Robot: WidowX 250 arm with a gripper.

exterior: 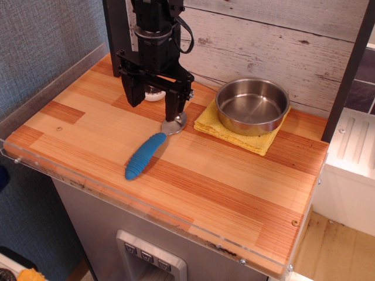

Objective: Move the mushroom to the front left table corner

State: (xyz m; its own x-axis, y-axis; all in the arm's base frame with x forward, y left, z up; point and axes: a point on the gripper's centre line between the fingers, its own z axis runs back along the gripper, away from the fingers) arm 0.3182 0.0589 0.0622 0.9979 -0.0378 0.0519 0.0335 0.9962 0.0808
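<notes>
The mushroom [154,93] is small and white with a dark patch showing. It sits on the wooden top near the back left, partly hidden by the gripper. My gripper [153,110] is open and points down, with its two black fingers [135,92] in front of the mushroom, not yet around it, low over the table. They do not touch it. The right finger stands in front of the metal end of the spoon. The front left table corner [26,140] shows light and reddish-orange strips behind a clear acrylic rim [14,159].
A blue-handled spoon [145,155] lies diagonally just in front of the gripper. A steel bowl [252,105] stands on a yellow cloth [234,133] at the back right. A clear acrylic wall [53,88] runs along the left edge. A plank wall is behind.
</notes>
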